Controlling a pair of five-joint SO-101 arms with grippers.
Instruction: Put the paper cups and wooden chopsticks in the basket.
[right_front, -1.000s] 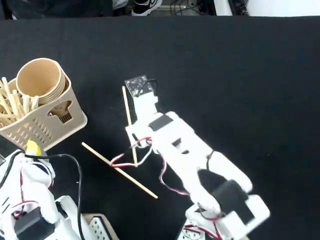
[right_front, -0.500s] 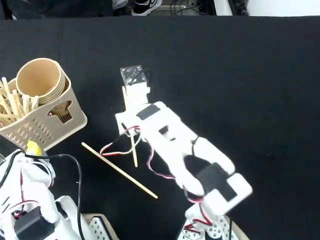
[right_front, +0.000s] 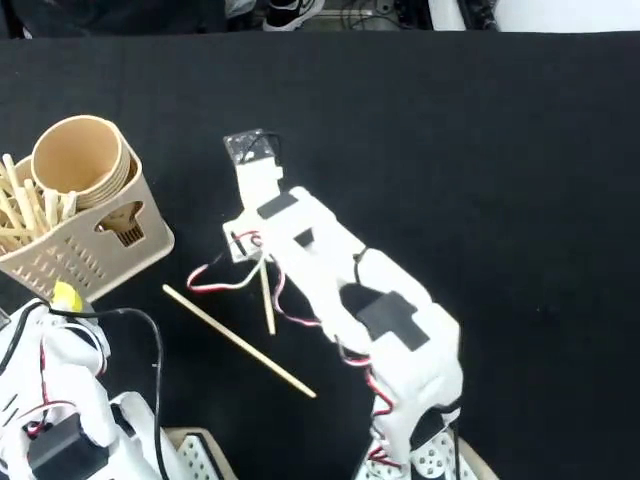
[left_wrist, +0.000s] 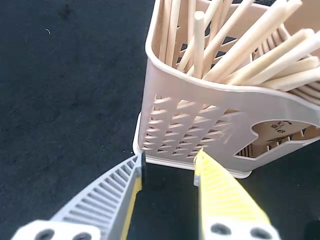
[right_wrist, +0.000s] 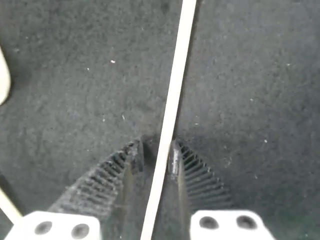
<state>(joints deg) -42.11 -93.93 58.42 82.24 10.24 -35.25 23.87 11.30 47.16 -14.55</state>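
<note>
The basket (right_front: 100, 250) stands at the left edge of the high view, on the black surface (right_front: 480, 150). A stack of cups (right_front: 80, 155) sits upright in its upper end. A bundle of chopsticks (right_front: 25, 215) leans out of the compartment beside the cups, towards the frame's left edge.

The left gripper (left_wrist: 167, 160) is at the lower left of the high view, just below the basket. Its grey and yellow fingers are spread apart and hold nothing. Their tips are close to the foot of the basket's slotted wall (left_wrist: 190, 135), and whether they touch it cannot be told.

The right arm (right_front: 340, 290) runs from the bottom centre of the high view up and to the left, ending left of centre. One chopstick (right_front: 268, 305) lies flat on the surface beneath it, its lower end showing below the arm's wires. The right gripper (right_wrist: 155, 150) is set low over this chopstick (right_wrist: 172, 100), its fingers narrow, one on each side of it. One finger looks to be against the wood and the other is just off it, so the stick is straddled rather than clamped.

A second chopstick (right_front: 240, 342) lies loose on the surface, slanting from just right of the basket down towards the bottom centre. It passes close by the lower end of the first.
</note>
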